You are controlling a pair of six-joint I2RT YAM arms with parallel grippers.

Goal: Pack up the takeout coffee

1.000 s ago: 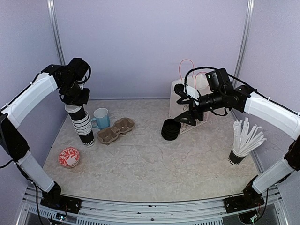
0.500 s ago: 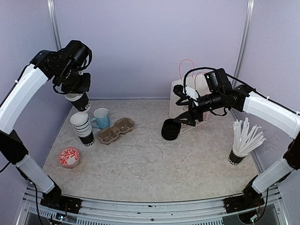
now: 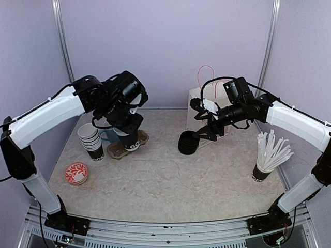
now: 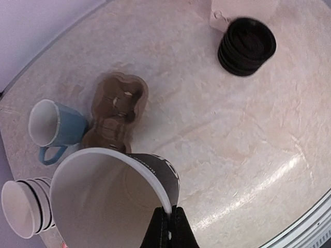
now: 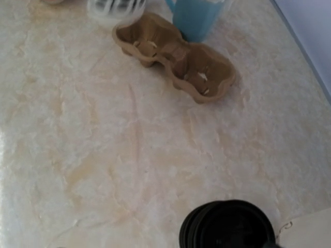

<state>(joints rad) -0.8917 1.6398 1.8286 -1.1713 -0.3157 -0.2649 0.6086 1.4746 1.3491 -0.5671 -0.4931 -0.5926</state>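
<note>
One paper cup (image 4: pixel 111 201) nearest of all, black outside, white inside, no lid, pinched at its rim by the tightly closed left gripper (image 4: pixel 169 227) and hanging tilted, mouth toward the wrist, base down and away. Just beyond and below it, the brown cardboard carrier (image 4: pixel 115 111) with two pockets, flat on the bench (image 4: pixel 232 144), long axis running left to right across the bench; a light blue mug (image 4: pixel 51 124) just beside its far left flank. Seen from above, cup over the carrier, apparently not seated yet; not possible to tell which pocket under the base. Judged as next need: bring the cup axis upright, then go straight down into a pocket, left arm clearly the nearer one. Farther to the right, well apart from the carrier, a stack of black lids (image 3: pixel 188 143), with the right gripper (image 3: pixel 199 122) hovering just above it, jaws spread wide, nothing between them. Farthest back, a white paper bag (image 3: pixel 207 101) standing behind the lids.
</note>
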